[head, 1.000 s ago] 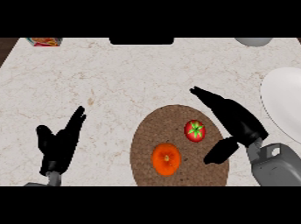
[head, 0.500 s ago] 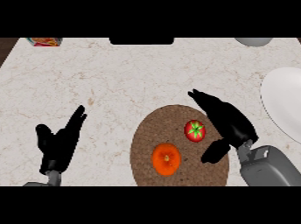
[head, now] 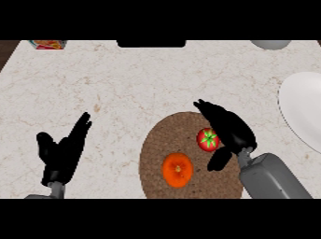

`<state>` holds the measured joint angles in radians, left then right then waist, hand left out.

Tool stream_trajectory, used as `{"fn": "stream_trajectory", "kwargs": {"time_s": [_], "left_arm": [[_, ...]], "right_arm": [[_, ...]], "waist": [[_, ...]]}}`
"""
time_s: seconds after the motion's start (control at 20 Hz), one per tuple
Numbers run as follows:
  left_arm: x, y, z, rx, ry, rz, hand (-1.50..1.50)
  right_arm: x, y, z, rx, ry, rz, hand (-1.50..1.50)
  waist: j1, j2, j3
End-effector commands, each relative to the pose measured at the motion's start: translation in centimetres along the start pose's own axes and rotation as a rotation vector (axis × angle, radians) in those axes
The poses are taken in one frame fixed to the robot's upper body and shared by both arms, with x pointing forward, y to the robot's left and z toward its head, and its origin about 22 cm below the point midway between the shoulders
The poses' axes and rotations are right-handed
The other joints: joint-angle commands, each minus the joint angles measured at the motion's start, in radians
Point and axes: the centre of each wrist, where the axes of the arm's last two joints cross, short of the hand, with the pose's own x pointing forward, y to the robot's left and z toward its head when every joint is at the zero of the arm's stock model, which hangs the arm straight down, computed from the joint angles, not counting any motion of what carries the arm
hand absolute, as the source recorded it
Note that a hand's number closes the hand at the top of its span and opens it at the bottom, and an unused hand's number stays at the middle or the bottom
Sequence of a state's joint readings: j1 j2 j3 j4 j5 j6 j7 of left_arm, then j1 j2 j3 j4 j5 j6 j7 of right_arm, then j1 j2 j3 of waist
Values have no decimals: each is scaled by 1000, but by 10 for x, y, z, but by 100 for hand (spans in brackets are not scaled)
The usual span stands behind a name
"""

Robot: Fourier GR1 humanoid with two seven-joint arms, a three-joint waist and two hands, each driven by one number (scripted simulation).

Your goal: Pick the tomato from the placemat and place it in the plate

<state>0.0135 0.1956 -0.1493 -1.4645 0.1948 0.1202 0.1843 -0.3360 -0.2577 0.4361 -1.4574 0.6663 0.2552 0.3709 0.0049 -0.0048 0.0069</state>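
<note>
Bearing placemat (head: 164,140), plate (head: 308,112) | pale marbled counter (head: 136,84) | dark floor beyond

red tomato (head: 207,139), brown placemat (head: 164,144), white plate (head: 311,116)

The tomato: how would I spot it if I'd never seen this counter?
Find the round brown placemat on the marble counter, near its front edge. Two round things lie on it; the tomato is the red one with a green star-shaped top, right beside the right hand. Its neighbour is plain orange and sits nearer the front.
</note>
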Motion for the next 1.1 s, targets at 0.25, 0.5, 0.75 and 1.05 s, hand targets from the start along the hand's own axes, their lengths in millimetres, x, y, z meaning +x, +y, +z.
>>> {"fn": "stream_trajectory", "kwargs": {"time_s": [0.25, 0.5, 0.75, 1.05], "left_arm": [[-18, -10, -1, -16, 64, 5, 0], [-19, -12, 10, -14, 55, 20, 0], [-11, -8, -2, -10, 51, 11, 0], [-5, -1, 5, 18, 15, 9, 0]], "right_arm": [[-20, 24, -17, 65, -55, 158, 150], [-11, 14, -26, 30, -65, 163, 150], [-20, -15, -31, -163, 143, 91, 150], [-78, -81, -31, -521, 811, -191, 150]], "waist": [[2, 7, -7], [3, 5, -7], [2, 10, -7], [-4, 39, -10]]}}
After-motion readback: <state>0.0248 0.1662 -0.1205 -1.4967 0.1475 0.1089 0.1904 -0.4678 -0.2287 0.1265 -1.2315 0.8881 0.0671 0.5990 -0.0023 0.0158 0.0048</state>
